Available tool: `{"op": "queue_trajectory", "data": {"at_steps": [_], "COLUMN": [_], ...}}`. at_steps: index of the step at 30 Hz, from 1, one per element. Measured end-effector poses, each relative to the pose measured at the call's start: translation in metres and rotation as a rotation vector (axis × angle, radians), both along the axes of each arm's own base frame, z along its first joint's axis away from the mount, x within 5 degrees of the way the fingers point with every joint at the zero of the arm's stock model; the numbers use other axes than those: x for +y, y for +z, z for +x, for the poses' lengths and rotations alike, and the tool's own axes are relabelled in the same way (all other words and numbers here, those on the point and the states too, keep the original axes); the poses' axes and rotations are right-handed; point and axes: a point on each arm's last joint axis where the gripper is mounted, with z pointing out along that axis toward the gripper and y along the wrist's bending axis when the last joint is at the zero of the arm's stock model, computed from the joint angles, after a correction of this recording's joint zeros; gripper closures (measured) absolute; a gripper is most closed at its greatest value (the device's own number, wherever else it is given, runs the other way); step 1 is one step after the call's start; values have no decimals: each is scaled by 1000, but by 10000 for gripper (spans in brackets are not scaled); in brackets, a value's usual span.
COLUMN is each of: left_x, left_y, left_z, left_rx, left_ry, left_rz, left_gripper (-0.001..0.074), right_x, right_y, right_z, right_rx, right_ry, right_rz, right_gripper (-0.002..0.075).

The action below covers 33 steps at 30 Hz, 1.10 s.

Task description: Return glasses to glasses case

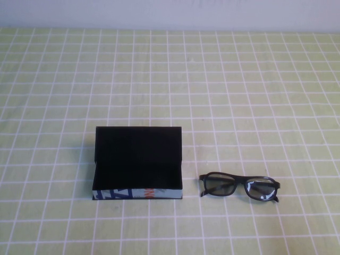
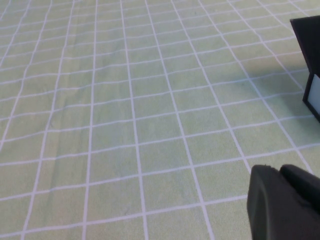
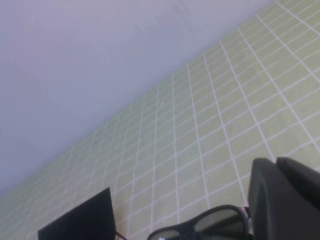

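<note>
The glasses case (image 1: 138, 162) stands open at the front left of centre, its lid upright at the back and its printed blue, white and orange side facing front. The black-framed glasses (image 1: 219, 185) lie folded on the cloth just right of the case, apart from it. Neither arm shows in the high view. My left gripper (image 2: 280, 171) is shut and empty, low over bare cloth, with the case's corner (image 2: 307, 40) beyond it. My right gripper (image 3: 276, 162) is shut and empty, raised just near the glasses (image 3: 200, 226); the case's lid (image 3: 82, 220) shows farther off.
A green cloth with a white grid (image 1: 170, 79) covers the whole table. A pale wall (image 3: 100, 60) rises behind the far edge.
</note>
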Motion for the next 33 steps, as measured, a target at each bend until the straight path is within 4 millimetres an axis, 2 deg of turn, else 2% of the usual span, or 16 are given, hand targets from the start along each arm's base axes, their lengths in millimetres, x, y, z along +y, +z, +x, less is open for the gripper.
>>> {"op": "queue_trajectory", "data": {"at_steps": [7,12,15,18,21,25,33], "left_x": [0,0,0,0,0,0,0], "left_y": [0,0,0,0,0,0,0], "left_z": [0,0,0,0,0,0,0], "left_rx": [0,0,0,0,0,0,0], "left_ry": [0,0,0,0,0,0,0], "left_rz": [0,0,0,0,0,0,0], "left_gripper": [737,737,737,737,737,737,737], "right_x": [-1,8,16,24,30,32,38], "right_y": [5,2,20,44,66,89,108], "right_z": [0,-2,-2,4,17,45,110], "right_rx": [-19,58,128,242,399,582,760], "right_ry": [-23,77,162,257,352,444,646], "right_rz": [169,221,204,105,-50,-260,-460], "right_gripper": [737,737,737,737,737,737,737]}}
